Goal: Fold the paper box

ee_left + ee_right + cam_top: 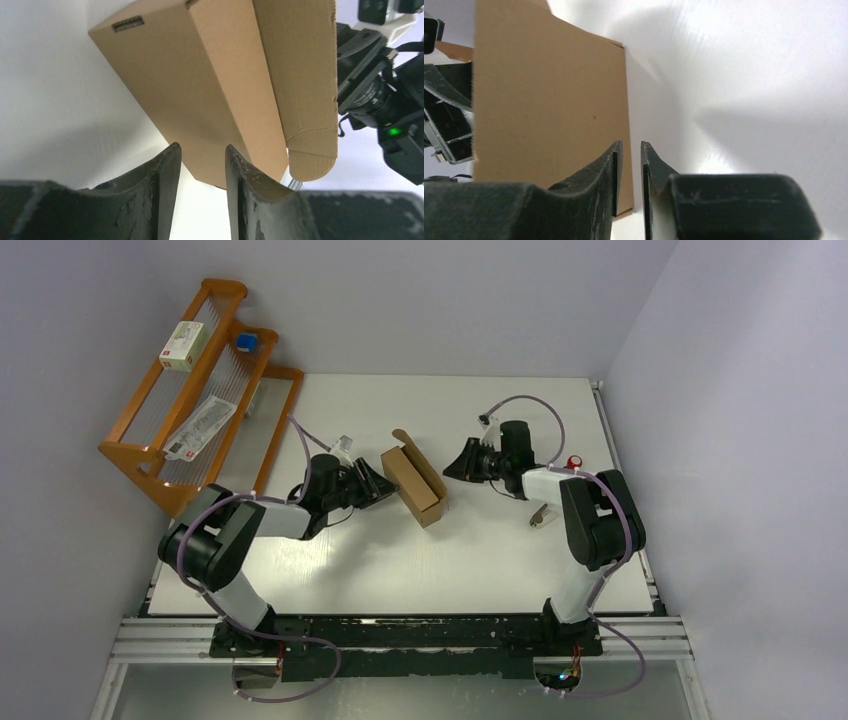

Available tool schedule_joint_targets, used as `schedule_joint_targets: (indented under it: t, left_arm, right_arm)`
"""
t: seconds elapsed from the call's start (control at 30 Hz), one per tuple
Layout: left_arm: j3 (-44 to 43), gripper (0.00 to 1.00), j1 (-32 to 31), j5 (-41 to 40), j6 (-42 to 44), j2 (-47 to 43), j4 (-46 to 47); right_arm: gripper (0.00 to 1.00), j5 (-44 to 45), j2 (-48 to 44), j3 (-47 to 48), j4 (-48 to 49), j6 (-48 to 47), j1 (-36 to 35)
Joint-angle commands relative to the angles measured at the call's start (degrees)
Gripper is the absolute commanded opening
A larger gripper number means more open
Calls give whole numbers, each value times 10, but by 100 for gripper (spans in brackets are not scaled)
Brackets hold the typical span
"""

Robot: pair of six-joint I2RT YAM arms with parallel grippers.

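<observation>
Looking out from the bases, you have a white table [480,570] under pale walls. Your left gripper [202,150] is part-spread, grasping nothing. Your right gripper [629,146] shows a narrow slit and is likewise released. Between them lies the paper box [415,483], brown and formed into a long box, its far flap raised. Far left, a wooden rack [130,440] holds a packet [200,427], a white carton [184,345] and a blue item [246,342].

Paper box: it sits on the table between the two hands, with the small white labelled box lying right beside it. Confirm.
Wrong in one respect. The paper box sits on the table between the left hand and right hand, but the small white labelled box lies on the wooden rack's top shelf, well away from it. The top external view shows this.
</observation>
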State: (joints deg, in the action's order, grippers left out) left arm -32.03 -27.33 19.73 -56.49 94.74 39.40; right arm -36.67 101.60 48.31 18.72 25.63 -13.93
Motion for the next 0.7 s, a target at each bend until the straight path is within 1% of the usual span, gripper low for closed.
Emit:
schedule_joint_targets:
  t: [0.0, 0.17, 0.3, 0.57, 0.67]
  left_arm:
    - [-35, 43, -6, -11, 40, 13, -1]
    - [-42, 41, -9, -15, 54, 22, -8]
    - [-38, 40, -17, -14, 54, 24, -2]
    - [5, 38, -34, -26, 35, -10, 23]
    - [16, 38, -40, -41, 42, -26, 12]
  right_arm:
    - [25, 23, -9, 38, -38, -30, -34]
    - [25, 22, 5, 65, -43, -45, -75]
    - [26, 3, 27, 92, -56, -69, -104]
    - [27, -57, 70, 147, -95, -125, -124]
    - [27, -89, 93, 174, -123, -158, -132]
